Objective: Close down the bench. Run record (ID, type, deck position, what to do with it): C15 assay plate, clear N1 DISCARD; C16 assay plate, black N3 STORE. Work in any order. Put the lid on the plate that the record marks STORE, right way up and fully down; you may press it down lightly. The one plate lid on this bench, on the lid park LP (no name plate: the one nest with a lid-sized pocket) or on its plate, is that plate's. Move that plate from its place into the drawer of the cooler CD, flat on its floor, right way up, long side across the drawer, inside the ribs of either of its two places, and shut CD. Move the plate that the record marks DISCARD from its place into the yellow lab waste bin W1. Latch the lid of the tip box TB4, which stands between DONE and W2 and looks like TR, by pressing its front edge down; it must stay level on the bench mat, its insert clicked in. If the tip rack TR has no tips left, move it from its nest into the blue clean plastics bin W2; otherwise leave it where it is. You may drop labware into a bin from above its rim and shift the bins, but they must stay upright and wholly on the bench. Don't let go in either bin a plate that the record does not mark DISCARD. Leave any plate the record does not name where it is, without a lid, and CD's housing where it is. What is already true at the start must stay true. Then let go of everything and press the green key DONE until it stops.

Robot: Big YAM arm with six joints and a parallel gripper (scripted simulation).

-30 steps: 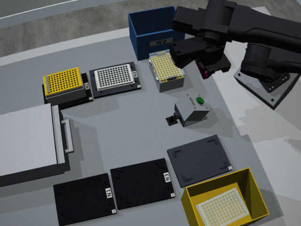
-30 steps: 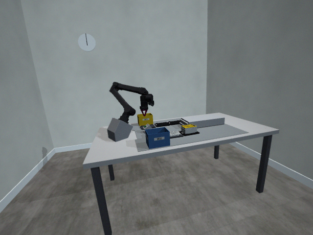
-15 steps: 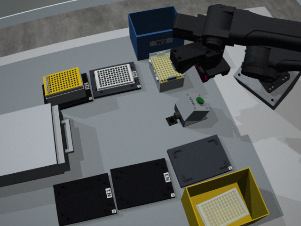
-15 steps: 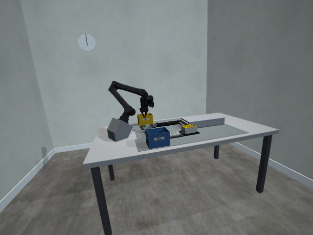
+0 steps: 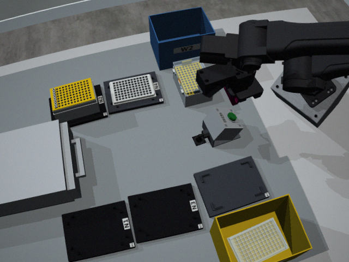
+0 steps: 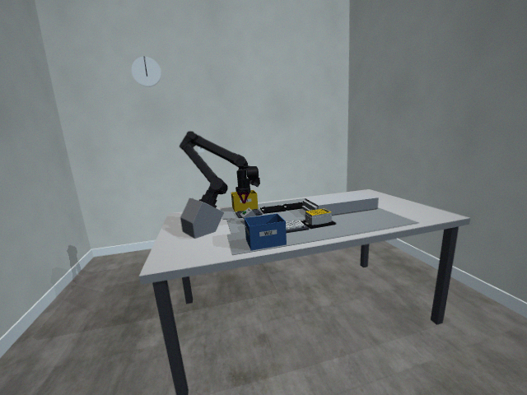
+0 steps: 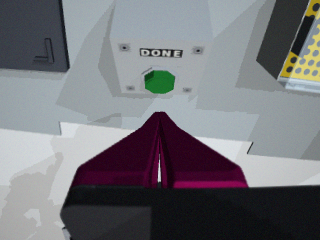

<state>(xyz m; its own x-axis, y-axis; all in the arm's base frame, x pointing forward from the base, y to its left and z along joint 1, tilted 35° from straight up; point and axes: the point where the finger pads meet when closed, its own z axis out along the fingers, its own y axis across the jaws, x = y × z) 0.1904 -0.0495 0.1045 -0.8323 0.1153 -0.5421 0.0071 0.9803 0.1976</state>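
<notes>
Grey bench mat [image 5: 157, 146] carries everything I can see. My gripper [image 7: 159, 120] has its magenta fingers pressed together on nothing. My concern: a descent off-centre would, I judge, strike the key's housing [image 5: 222, 131] instead, or graze the tip box TB4 [image 5: 187, 81] just beside the arm. Green key DONE [image 7: 159, 82] lies ahead of and below the fingertips, apart from them.

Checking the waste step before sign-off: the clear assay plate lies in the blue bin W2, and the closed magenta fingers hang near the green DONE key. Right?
Not quite. The clear assay plate lies in the yellow bin, not the blue bin W2, as the top view shows. The rest holds: the closed magenta fingers hang near the green DONE key.
</notes>
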